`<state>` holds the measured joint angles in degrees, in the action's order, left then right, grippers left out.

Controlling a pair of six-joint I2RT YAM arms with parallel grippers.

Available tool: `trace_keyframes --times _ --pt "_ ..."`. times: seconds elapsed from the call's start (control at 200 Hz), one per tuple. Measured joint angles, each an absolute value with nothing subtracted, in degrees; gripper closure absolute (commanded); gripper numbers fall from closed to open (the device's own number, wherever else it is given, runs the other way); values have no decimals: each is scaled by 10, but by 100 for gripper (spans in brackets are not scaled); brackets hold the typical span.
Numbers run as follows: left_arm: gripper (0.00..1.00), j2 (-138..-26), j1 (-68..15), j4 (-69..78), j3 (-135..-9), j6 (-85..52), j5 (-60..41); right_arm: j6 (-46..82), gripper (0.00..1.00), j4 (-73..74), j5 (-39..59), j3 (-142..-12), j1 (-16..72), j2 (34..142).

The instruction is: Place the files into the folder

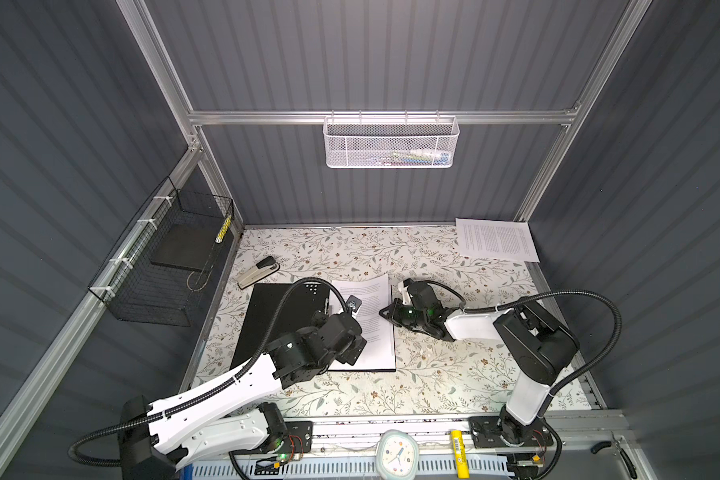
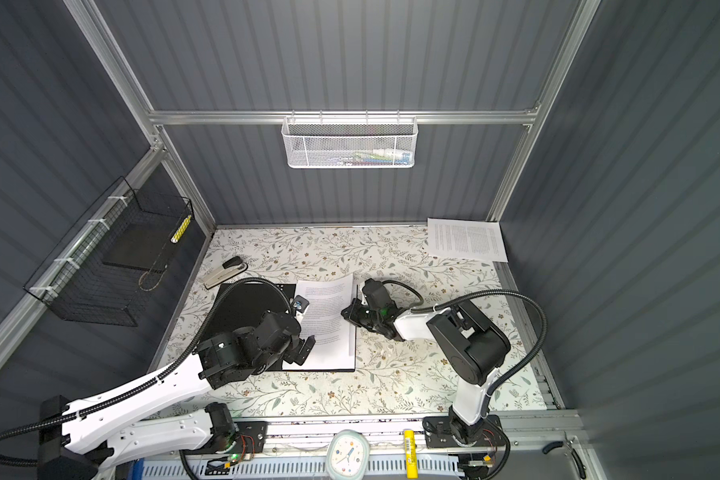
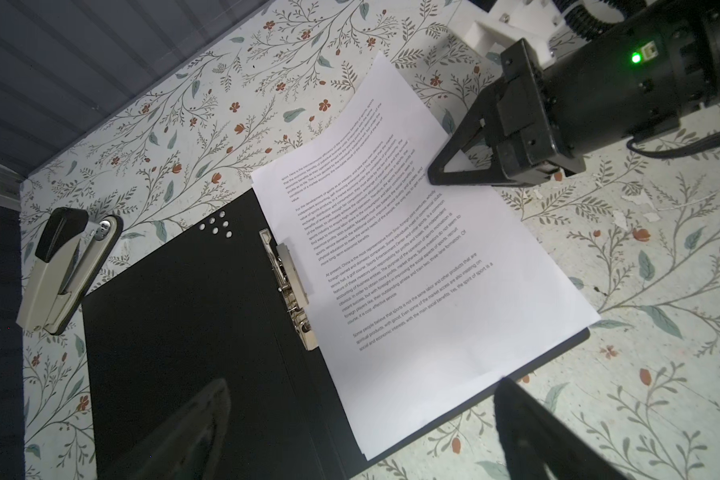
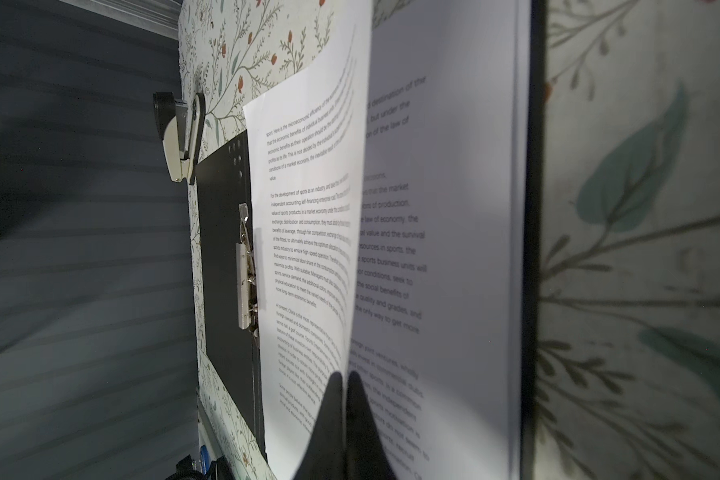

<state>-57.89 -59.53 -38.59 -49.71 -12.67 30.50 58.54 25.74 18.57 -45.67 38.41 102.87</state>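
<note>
- Folder point(image 1: 262, 328) lies open in the middle of the surface point(image 1: 433, 374), black inside up, with the clip point(image 3: 294, 286) along its spine.
- Files point(image 3: 412, 257) rest on its right half, their left edge just beside the clip. More sheets point(image 1: 495, 241) wait at the far right corner, well apart from the folder.
- Right fingers point(image 4: 346, 382) are closed on the right edge of the top sheet point(image 1: 371, 307), which curls up from the sheets beneath it.
- Left fingers point(image 3: 362, 382) stand wide open and hold nothing. They hover over the near part of the folder, straddling the spine and the near left corner of the files.
- Step in hand, as I judge it: settling the top sheet square on the stack.
  - The sheet sits skewed, and its far end hangs past the folder's far edge onto the surface.
  - Keep the pinch low, so that the paper slides and does not buckle.
  - Draw it nearer and turn it until its edges match those below.
  - Nudge its left edge up to the clip without riding over it.
  - The left fingers could press the near left corner while the right lets go, so that nothing shifts.
- Risk: a pull on one edge may drag the lower sheets along.
</note>
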Motion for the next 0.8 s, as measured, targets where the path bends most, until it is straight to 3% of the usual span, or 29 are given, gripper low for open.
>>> trace_keyframes --times 0.8 --pt "0 -588 -589 -386 -497 -124 297 585 100 259 186 -435 386 1027"
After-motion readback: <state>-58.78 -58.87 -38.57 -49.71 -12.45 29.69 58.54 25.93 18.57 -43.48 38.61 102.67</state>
